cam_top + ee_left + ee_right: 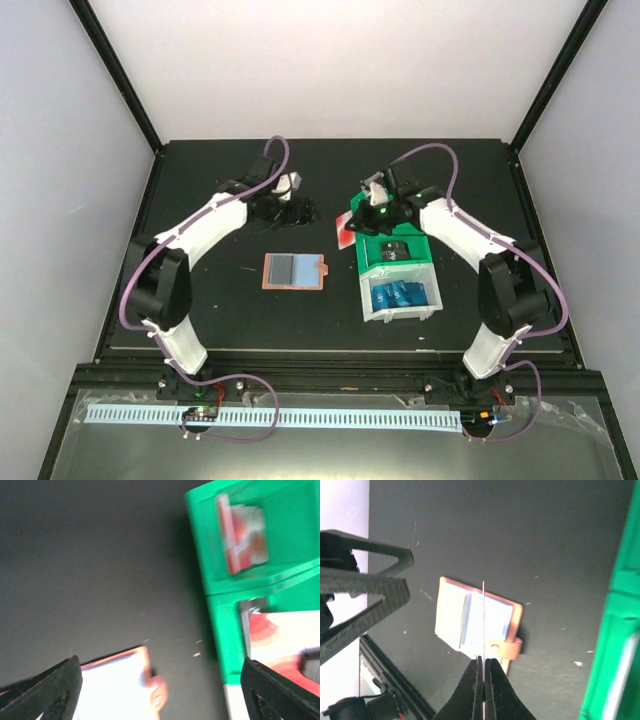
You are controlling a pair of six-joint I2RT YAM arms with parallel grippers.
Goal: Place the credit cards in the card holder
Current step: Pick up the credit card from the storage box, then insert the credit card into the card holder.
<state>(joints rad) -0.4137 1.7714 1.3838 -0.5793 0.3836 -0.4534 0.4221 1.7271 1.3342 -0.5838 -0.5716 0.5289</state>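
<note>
The right jaws are closed on a thin card (pixel 483 610), which is seen edge-on in the wrist view, with the open card holder (pixel 452 615) beyond it. The left jaws are spread wide and nothing is held between them. The card holder is laid flat on the dark surface (pixel 230 310), pockets up, between the arms and near the left of the green bin (pixel 375 258). Blue credit cards (pixel 400 294) are kept in the white bin (pixel 366 300), set against the green bin's near side.
</note>
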